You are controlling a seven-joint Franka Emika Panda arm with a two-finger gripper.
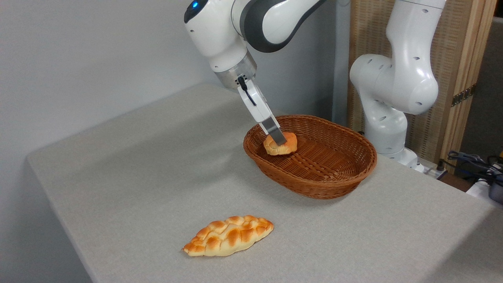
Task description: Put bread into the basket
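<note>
Bun (279, 144) held inside basket (314, 157) – low at its left end, near or on the weave. Gripper (279, 142) fingers closed on bun, angled down over rim – positioned for release. Loaf (228, 235) left on table (118, 177).

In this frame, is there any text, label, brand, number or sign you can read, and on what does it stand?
None readable. The arm, the gripper, the bread, the basket, the braided loaf and the table show no lettering. The clutter at far right is too small to tell.
</note>
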